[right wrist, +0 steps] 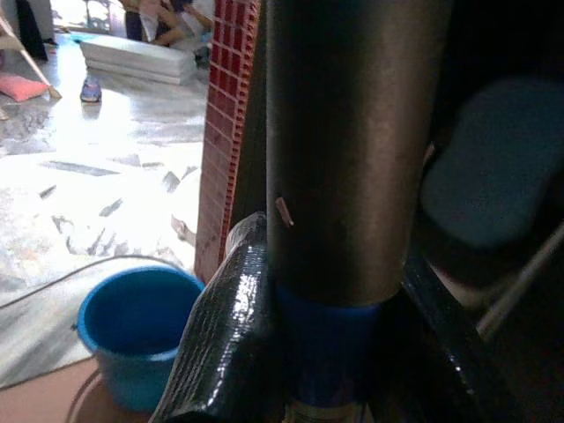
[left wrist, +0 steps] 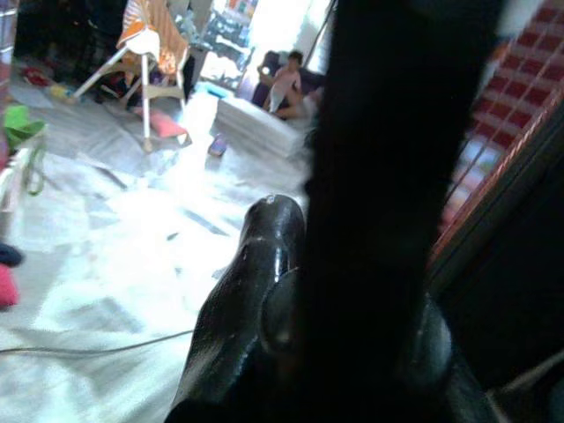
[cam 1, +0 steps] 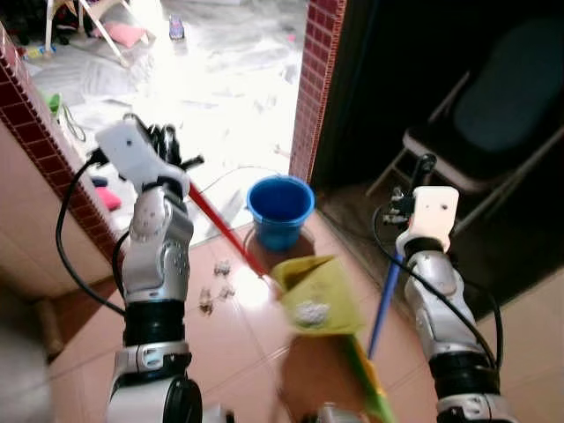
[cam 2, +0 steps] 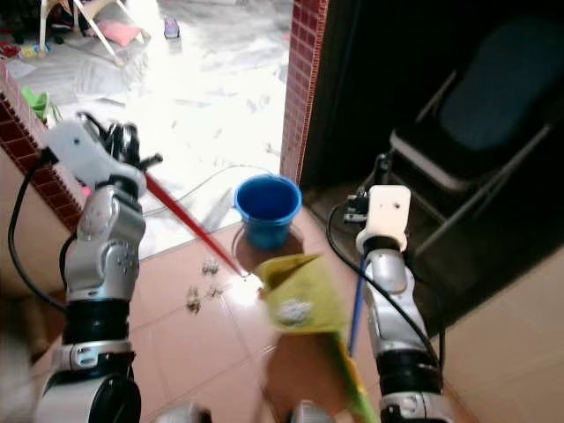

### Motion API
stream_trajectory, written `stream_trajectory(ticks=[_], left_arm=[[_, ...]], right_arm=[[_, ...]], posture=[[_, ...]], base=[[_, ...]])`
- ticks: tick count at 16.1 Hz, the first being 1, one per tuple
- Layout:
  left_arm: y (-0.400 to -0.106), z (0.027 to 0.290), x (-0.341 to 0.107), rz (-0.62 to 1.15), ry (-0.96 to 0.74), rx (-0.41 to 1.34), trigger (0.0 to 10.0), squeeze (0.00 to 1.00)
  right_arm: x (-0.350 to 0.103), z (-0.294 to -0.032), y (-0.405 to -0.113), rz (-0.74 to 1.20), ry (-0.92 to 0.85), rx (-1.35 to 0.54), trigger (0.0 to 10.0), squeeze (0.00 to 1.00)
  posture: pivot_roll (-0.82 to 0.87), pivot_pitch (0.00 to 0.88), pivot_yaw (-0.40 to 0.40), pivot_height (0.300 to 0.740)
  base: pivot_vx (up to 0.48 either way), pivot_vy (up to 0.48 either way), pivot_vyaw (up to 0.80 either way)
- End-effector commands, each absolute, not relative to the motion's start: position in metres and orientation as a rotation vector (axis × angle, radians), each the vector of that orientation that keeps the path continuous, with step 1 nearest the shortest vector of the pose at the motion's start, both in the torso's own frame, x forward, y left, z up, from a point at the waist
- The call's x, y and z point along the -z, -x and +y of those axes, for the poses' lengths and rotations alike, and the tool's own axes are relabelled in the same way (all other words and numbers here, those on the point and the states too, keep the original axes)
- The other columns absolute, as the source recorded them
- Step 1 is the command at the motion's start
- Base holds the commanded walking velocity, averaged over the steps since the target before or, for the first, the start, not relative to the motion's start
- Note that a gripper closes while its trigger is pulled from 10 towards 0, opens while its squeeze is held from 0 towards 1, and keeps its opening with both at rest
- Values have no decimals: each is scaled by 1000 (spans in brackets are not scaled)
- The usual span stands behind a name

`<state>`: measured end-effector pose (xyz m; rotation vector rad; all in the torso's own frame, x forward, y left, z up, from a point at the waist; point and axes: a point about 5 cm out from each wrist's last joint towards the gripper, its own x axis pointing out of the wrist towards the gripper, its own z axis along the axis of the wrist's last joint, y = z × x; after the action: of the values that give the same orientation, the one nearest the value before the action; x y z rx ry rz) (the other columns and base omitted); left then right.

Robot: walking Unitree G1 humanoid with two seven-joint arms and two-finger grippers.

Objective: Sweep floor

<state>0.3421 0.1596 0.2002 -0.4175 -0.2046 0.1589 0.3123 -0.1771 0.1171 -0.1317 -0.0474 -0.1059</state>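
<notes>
Dustpan-handle first: a red handle (cam 1: 222, 231) runs from the left gripper (cam 1: 163, 145) down toward the blue bucket (cam 1: 280, 211), ending at a yellow-green dustpan. The left gripper's fingers (left wrist: 238, 300) are clenched around that handle, which fills its wrist view as a dark bar. The right gripper (cam 1: 423, 172) is clamped on a blue handle (cam 1: 384, 304); its wrist view shows the black fingers (right wrist: 220, 335) pressed against the pole, grey above and blue below. That blue handle slants down to a green broom head; the dustpan (cam 1: 319, 295), blurred, is held above the tiles just nearer the robot than the bucket, with a pale clump (cam 1: 310, 312) in it. A few small bits of debris (cam 1: 216, 286) lie on the tiles to the left of the bucket. Behind the bucket rises a red-tiled pillar (cam 1: 315, 84), with a bright pale floor (cam 1: 220, 97) beyond it. Right of the bucket, in shadow, stands a dark folding chair (cam 1: 493, 123).
</notes>
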Motion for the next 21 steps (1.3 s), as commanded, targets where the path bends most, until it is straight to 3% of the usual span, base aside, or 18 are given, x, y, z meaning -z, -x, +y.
stream_trajectory(ticks=[1, 8, 15, 21], left_arm=[[-339, 171, -230, -332, 432, -184, 10000, 0], [-339, 174, -267, -447, 422, -183, 10000, 0], [-348, 193, -282, -493, 349, -318, 10000, 0], [-354, 179, -282, -489, 308, -280, 10000, 0]], right_arm=[[-125, -169, -316, -85, 122, 80, 10000, 0], [-124, -168, -316, -82, 121, 76, 10000, 0], [-123, -164, -316, -81, 109, 53, 10000, 0], [-124, -161, -315, -90, 108, 39, 10000, 0]], posture=[[-28, 26, -19, 740], [-25, 25, -19, 740], [-27, 27, -18, 740], [-31, 28, -11, 740]], base=[[442, 0, 0], [387, 219, 0], [344, 333, 0], [440, 61, 0]])
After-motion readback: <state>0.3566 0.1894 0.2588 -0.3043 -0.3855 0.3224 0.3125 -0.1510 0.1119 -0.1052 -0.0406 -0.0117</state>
